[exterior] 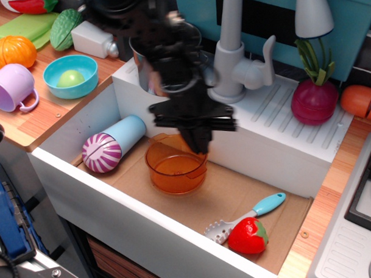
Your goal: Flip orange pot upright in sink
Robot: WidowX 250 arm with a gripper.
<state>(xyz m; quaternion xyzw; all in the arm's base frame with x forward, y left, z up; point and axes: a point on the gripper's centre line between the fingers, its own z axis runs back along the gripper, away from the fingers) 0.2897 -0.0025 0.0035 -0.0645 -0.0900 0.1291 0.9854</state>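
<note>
The orange pot (175, 166) stands upright, mouth up, on the brown floor of the white sink (77, 170), near its middle. My gripper (196, 145) comes straight down from the blurred black arm onto the pot's far right rim. Its fingers look pressed together on that rim, and the blur hides the exact contact. The grey faucet (231, 58) stands behind the arm on the sink's back ledge.
In the sink, a purple-ended blue toy (111, 143) lies at the left, and a slotted spoon (246, 217) and a strawberry (247, 235) at the front right. The steel pot (147, 64) is behind the arm. A blue bowl (70, 74), lilac cup (12, 87) and pumpkin (13, 51) are on the left counter.
</note>
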